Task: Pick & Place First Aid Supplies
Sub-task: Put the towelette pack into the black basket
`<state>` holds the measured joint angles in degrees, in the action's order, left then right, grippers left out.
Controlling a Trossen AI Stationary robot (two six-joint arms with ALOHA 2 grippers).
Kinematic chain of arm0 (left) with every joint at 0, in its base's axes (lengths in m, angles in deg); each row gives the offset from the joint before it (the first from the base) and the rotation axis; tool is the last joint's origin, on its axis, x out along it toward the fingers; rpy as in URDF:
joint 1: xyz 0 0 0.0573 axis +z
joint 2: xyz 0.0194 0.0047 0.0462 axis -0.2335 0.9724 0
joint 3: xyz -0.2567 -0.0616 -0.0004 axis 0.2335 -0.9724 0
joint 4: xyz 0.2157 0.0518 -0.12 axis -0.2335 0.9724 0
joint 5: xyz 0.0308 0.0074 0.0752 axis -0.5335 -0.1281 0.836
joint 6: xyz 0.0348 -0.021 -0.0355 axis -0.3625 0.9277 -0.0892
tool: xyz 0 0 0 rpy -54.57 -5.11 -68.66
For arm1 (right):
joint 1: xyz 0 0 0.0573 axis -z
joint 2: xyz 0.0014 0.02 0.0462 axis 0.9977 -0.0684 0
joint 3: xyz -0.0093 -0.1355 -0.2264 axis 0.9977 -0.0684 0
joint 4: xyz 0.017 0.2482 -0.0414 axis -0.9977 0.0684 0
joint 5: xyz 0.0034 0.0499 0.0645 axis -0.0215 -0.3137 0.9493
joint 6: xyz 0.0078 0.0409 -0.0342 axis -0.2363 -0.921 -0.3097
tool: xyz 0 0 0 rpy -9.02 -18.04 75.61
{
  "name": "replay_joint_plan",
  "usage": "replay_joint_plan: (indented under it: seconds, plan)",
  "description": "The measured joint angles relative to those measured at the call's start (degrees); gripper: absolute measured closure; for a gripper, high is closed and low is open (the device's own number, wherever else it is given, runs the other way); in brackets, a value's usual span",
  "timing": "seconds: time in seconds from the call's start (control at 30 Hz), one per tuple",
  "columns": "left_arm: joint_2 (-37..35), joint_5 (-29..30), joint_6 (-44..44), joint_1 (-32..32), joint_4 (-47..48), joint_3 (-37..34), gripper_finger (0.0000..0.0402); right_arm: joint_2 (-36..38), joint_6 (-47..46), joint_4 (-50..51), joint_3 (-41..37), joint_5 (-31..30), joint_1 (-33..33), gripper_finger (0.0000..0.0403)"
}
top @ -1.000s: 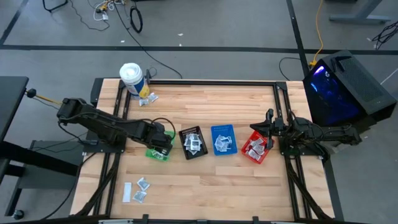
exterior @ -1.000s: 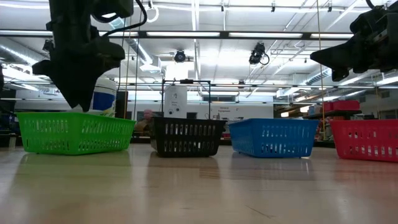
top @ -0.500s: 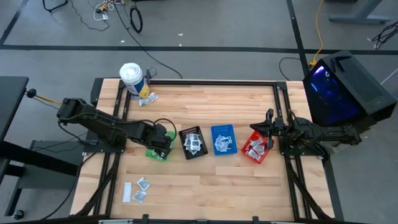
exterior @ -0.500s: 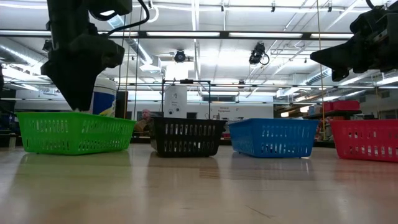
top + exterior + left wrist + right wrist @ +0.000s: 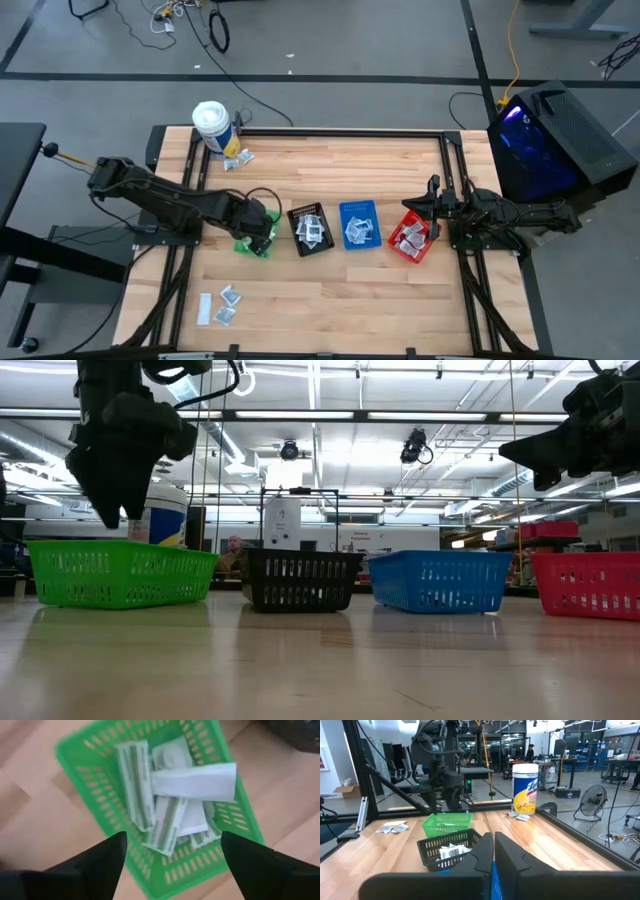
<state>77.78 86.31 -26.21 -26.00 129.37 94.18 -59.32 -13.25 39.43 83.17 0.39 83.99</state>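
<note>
Left pincer (image 5: 170, 852) wide open, empty, above green slotted plastic bin (image 5: 90, 795); flat white sachets (image 5: 192, 782) inside. Right pincer (image 5: 493, 851) shut, empty, at 3 o'clock of wooden bench (image 5: 330, 170).

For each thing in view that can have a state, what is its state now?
Left gripper: fingers open, empty, above the green bin.
Right gripper: fingers shut, empty, by the red bin.
Green bin: holds several packets.
Black bin: holds packets.
Blue bin: holds packets.
White tub: upright.
</note>
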Motion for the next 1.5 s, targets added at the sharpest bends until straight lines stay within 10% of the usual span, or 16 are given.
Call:
replay_joint_plan:
  seconds: [0.83, 1.5]
  plan:
    - [-0.4, 17.5, -38.5, 24.2, 16.4, 13.0, 0.008, 0.0, 0.0, 0.0, 0.0, 0.0, 0.0, 0.038]
    - [13.4, 27.5, -49.2, 36.7, 9.1, 13.0, 0.0353, 0.0, 0.0, 0.0, 0.0, 0.0, 0.0, 0.038]
